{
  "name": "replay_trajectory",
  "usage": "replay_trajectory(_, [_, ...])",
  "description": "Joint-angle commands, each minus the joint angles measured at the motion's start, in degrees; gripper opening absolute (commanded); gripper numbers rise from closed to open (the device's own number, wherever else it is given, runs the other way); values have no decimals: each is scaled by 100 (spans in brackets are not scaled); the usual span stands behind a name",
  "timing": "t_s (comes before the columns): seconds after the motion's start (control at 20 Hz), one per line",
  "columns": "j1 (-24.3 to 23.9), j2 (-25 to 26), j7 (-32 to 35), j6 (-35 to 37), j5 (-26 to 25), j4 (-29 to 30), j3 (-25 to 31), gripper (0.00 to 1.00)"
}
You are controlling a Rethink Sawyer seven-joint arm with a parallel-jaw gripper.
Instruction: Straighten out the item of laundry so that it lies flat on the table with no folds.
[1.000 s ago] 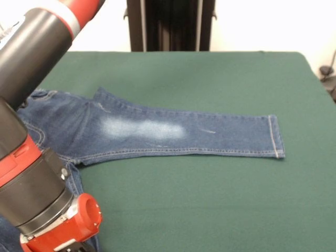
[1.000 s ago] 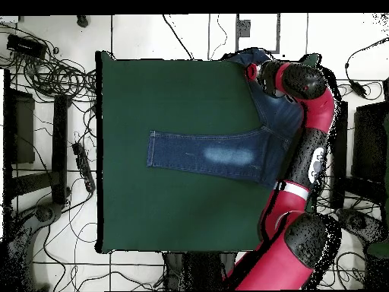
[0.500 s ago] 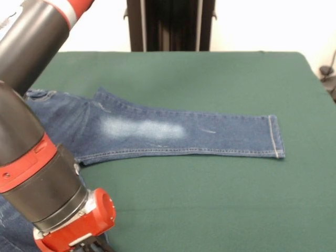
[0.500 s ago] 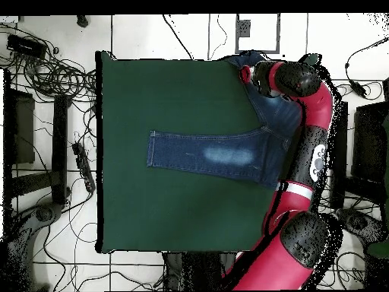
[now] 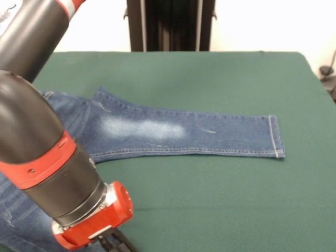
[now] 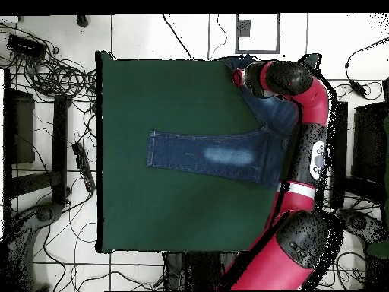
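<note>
The item of laundry, a small pair of blue jeans (image 5: 220, 137), lies on the green table (image 5: 220, 205). One leg is stretched out flat toward the right, with a whitish faded patch (image 5: 142, 128). The other leg runs under my arm to the near left corner, where the denim (image 5: 26, 220) is rumpled. My gripper (image 5: 116, 242) shows only as a black tip below the red wrist at the bottom edge, over that leg's end. Seen from overhead, the jeans (image 6: 190, 152) reach from well left of mid-table to the right edge, and the gripper (image 6: 238, 77) is at the table's (image 6: 167, 91) top right corner.
A black stand (image 5: 168, 25) rises behind the far edge of the table. Overhead, tangled cables (image 6: 45, 76) and dark equipment (image 6: 19, 125) lie on the floor to the left. My arm (image 6: 308, 152) curves along the table's right side.
My wrist has swung rightward in the front view, along the near edge, and a little leftward overhead. More rumpled denim shows at the near left. The outstretched leg has not moved.
</note>
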Motion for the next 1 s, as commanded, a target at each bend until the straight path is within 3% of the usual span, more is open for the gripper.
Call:
replay_trajectory(0.05, [574, 69, -599, 217, 255, 1133, -783, 0])
replay_trajectory(0.7, [705, -455, -381, 648, 691, 1623, -1237, 0])
replay_trajectory(1.0, [621, -780, -425, 833, 969, 2161, -1444, 0])
